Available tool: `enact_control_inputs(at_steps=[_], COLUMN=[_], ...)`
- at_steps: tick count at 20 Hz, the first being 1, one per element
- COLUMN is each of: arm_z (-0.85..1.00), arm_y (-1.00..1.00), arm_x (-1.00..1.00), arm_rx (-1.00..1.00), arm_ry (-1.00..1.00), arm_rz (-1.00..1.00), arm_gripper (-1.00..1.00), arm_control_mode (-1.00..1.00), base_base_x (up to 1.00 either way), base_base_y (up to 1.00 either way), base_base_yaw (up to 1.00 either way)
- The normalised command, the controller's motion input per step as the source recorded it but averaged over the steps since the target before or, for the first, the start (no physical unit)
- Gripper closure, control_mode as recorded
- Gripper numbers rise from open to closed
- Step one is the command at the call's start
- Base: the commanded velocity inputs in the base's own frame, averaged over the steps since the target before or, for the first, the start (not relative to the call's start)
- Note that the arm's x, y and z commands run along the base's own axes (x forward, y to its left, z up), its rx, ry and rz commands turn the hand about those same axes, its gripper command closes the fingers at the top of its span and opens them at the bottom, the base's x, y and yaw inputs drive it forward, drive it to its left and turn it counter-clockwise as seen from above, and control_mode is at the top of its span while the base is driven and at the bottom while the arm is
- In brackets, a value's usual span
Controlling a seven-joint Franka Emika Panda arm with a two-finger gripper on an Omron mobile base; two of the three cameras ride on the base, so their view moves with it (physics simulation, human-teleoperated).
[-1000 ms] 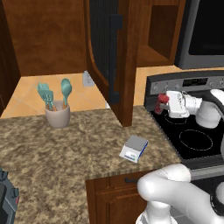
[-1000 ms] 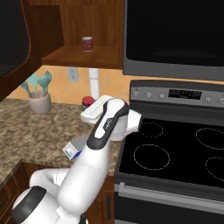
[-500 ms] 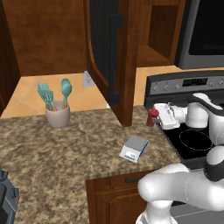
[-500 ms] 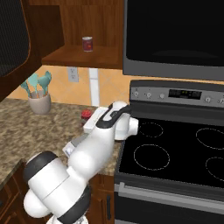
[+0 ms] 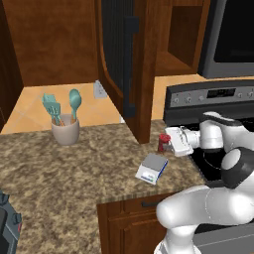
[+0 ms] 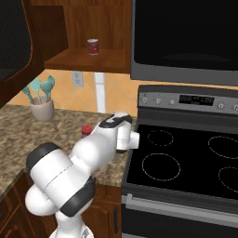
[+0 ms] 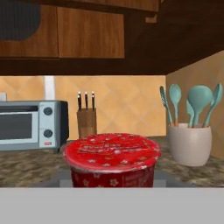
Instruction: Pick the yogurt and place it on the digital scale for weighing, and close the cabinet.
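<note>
- In the hand view the yogurt point(image 7: 112, 159) sat closest, low and centre, its red lid facing up; the fingertips were hidden, so whether the gripper point(image 5: 167, 144) pinched the cup or merely stood at it could not be told for certain.
- In the left base view the yogurt point(image 5: 163, 142) showed right of centre, against the tip of the gripper, above the granite counter point(image 5: 74, 163) and just up and right of the digital scale point(image 5: 152, 167).
- The cup appeared not yet over the scale's grey plate, so the step in hand was judged to be carrying it across and lowering it.
- To do it well, the arm should bring the cup squarely above the plate's middle, keep it upright, lower gently until the base meets the plate, then release.
- Farther back, the utensil cup point(image 5: 65, 130) with teal spatulas stood at left, well apart.
- Farthest, the cabinet point(image 5: 130, 59) door hung open at the upper centre, its dark handle point(image 5: 131, 67) facing out; closing was yet to be done.
</note>
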Motion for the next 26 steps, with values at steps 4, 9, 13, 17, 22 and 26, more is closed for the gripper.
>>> enact_control_inputs(at_steps=[4, 9, 13, 17, 22, 26], arm_z=[-0.38, -0.27, -0.28, -0.36, -0.27, -0.09], arm_y=[0.00, 0.04, 0.04, 0.06, 0.06, 0.03], arm_x=[0.00, 0.00, 0.00, 0.01, 0.10, 0.19], arm_rx=[0.00, 0.00, 0.00, -0.01, 0.00, 0.00], arm_ry=[0.03, 0.07, 0.04, 0.00, 0.00, -0.01], arm_rz=[0.00, 0.00, 0.00, 0.00, 0.00, 0.00], arm_gripper=[1.00, 1.00, 1.00, 1.00, 1.00, 1.00], arm_control_mode=[-1.00, -1.00, -1.00, -1.00, -1.00, -1.00], base_base_x=[0.00, 0.00, 0.00, 0.00, 0.00, 0.00], base_base_y=[0.00, 0.00, 0.00, 0.00, 0.00, 0.00], base_base_yaw=[0.00, 0.00, 0.00, 0.00, 0.00, 0.00])
